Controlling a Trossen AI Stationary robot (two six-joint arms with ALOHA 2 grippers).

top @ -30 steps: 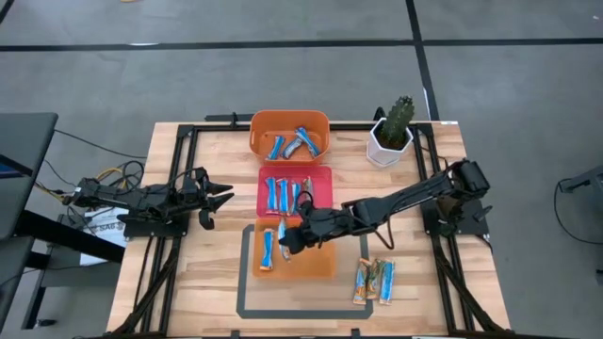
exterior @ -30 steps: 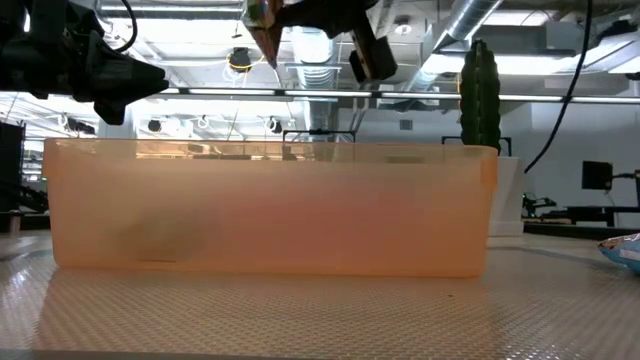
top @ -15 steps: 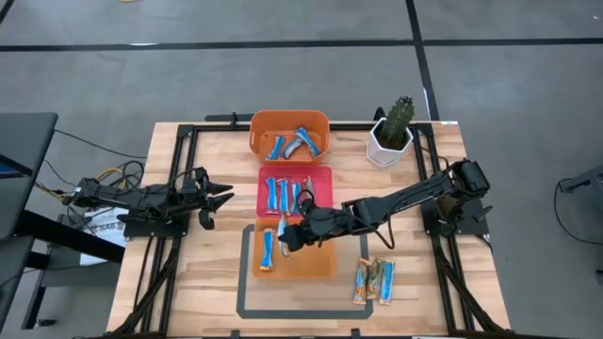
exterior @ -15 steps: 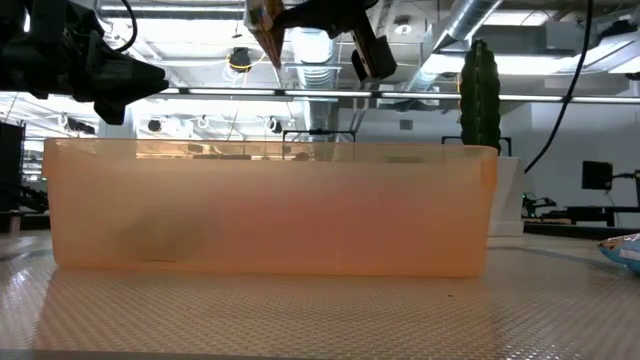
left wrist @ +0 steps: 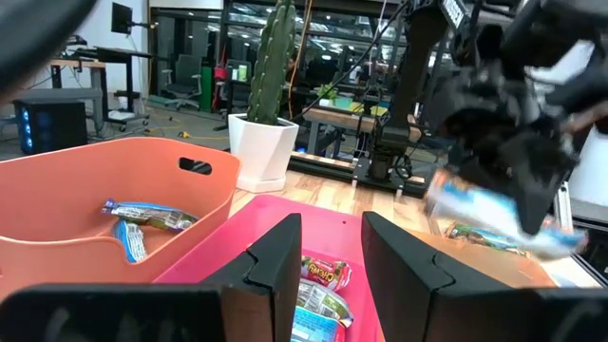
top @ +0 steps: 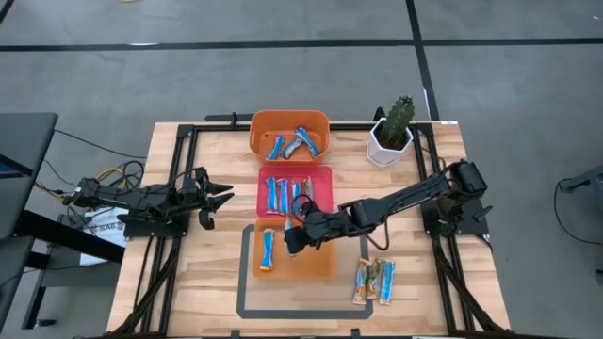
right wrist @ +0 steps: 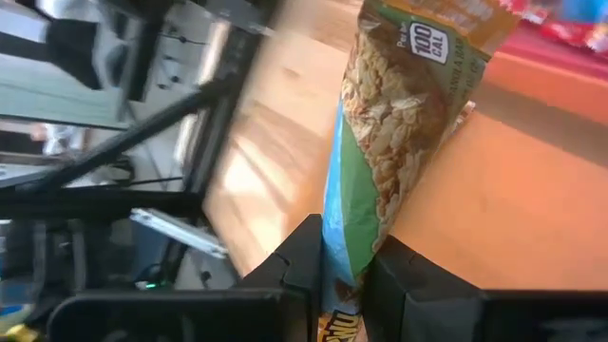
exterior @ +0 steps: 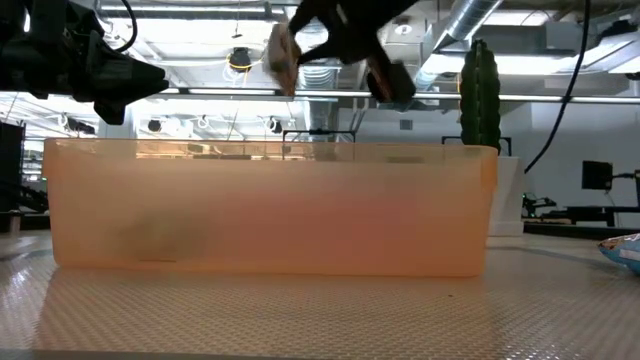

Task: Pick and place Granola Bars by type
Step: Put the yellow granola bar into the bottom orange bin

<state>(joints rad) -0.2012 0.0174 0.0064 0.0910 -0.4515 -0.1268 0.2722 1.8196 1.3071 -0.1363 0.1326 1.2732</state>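
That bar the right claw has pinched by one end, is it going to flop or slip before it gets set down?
Probably stiff: the granola bar stands straight out from the right claw without drooping. The glossy wrapper looks slick, so slipping is possible. It seems light, hanging from an end pinch above the orange tray.

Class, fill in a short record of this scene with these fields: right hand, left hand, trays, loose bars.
right hand: shut on a granola bar, above the near orange tray
left hand: empty, at the table's left side
trays: far orange tray, pink-red tray and near orange tray in a row
loose bars: on the table, right of the near tray
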